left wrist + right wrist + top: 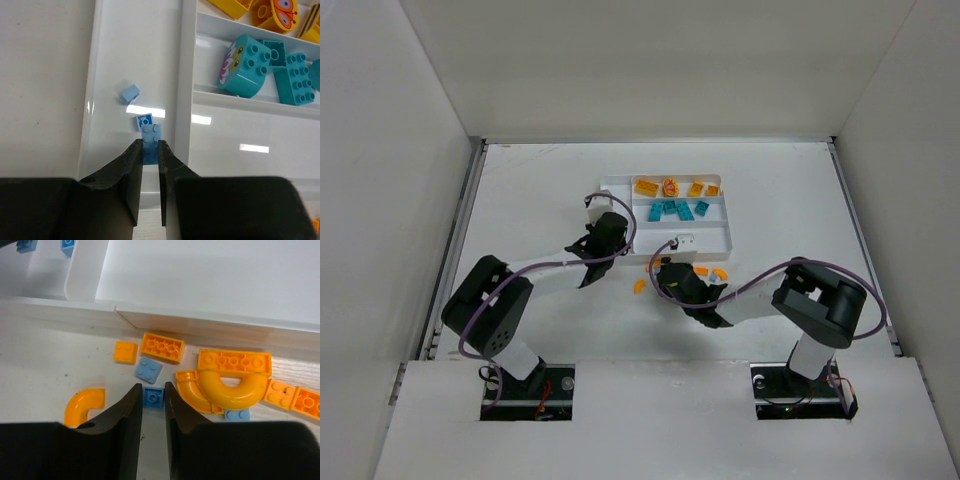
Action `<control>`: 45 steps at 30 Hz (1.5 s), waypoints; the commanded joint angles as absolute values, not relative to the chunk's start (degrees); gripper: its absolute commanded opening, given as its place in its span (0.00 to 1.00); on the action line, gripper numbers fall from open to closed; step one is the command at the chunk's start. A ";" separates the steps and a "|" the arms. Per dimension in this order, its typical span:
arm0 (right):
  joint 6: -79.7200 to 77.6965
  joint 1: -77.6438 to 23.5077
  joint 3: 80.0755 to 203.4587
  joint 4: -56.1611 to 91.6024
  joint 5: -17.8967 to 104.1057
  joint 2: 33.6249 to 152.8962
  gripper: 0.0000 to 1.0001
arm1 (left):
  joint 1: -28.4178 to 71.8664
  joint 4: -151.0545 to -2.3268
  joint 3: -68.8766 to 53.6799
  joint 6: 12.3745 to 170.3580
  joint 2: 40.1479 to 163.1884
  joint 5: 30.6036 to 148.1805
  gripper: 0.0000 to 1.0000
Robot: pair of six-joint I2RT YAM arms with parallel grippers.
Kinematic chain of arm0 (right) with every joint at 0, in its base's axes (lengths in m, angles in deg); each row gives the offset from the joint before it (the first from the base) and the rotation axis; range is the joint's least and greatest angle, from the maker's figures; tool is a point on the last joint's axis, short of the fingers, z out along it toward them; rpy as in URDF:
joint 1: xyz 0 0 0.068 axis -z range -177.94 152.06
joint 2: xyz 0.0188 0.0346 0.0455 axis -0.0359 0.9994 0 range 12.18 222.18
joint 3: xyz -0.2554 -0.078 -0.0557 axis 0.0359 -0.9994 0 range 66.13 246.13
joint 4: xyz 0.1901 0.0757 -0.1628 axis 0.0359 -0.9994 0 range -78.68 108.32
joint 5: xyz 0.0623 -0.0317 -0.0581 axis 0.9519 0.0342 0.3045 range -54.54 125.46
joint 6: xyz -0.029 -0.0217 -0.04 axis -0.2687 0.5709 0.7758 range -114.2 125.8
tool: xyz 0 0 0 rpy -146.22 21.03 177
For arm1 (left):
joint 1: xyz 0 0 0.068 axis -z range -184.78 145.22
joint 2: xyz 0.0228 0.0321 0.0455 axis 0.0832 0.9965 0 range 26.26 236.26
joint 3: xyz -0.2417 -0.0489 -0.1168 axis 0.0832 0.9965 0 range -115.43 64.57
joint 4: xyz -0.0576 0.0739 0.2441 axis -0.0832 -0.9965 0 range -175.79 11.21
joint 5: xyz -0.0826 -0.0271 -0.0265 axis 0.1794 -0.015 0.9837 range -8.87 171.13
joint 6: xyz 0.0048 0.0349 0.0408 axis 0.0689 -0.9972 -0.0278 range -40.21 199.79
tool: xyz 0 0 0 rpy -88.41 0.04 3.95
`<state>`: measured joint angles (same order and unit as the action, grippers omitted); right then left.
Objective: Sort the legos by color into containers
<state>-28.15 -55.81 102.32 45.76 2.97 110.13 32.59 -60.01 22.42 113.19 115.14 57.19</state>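
Left wrist: pinches light blue brick in left gripper over tray's narrow section. Clamps right gripper on small blue brick on table.

One tray, four teal legos, four yellow legos inside.

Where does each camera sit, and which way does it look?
Top: overhead behind the arms, both visible, looking down on the tray.
Left wrist: on the left arm, past its fingers into the tray.
Right wrist: on the right arm, past its fingers at orange bricks on the table.
Shared: top and left wrist show teal bricks.
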 commanded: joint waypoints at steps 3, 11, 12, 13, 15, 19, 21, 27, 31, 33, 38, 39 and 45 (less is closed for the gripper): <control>-27.95 -57.13 102.52 42.75 1.36 110.36 0.23 | 31.13 -57.96 18.78 111.95 117.93 57.40 0.13; -30.23 -60.65 99.53 41.35 0.48 103.33 0.23 | 29.37 -57.88 17.90 112.22 120.30 57.05 0.14; -30.32 -60.91 99.27 40.91 0.48 102.10 0.23 | 29.19 -57.88 17.55 112.22 120.91 56.96 0.15; -30.41 -61.17 99.18 40.47 0.48 100.79 0.23 | 29.11 -58.14 17.29 112.13 121.36 57.05 0.15; -30.50 -61.35 99.18 39.33 0.48 98.15 0.23 | 29.10 -58.40 16.76 111.96 122.06 56.96 0.16; -29.44 -61.53 100.84 38.71 1.45 94.45 0.23 | 29.63 -56.65 18.51 111.96 119.52 56.87 0.30; -29.18 -61.35 102.51 39.23 3.20 94.36 0.23 | 29.81 -56.30 19.65 111.95 116.98 57.05 0.36; -26.28 -57.75 112.61 40.99 8.30 102.08 0.22 | 31.21 -55.86 27.11 113.53 103.20 55.21 0.29; -25.05 -55.21 119.55 43.01 11.46 108.75 0.23 | 34.19 -56.56 34.93 113.97 90.45 51.78 0.27; -25.31 -53.98 122.46 43.36 12.52 111.75 0.23 | 36.39 -58.22 38.36 115.02 85.09 50.29 0.26; -26.45 -51.07 128.00 43.28 14.10 117.29 0.33 | 42.54 -62.97 43.38 118.54 76.98 47.47 0.26; -26.71 -50.90 128.01 43.45 14.45 117.12 0.39 | 43.68 -63.32 43.74 119.07 76.63 47.03 0.26; -27.16 -49.49 121.79 44.59 13.49 109.76 0.46 | 51.07 -61.31 41.38 120.66 83.55 45.71 0.28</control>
<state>-26.99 -49.99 124.11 40.97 13.62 115.53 48.76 -62.83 43.34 118.99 80.26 47.92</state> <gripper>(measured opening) 0.467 0.273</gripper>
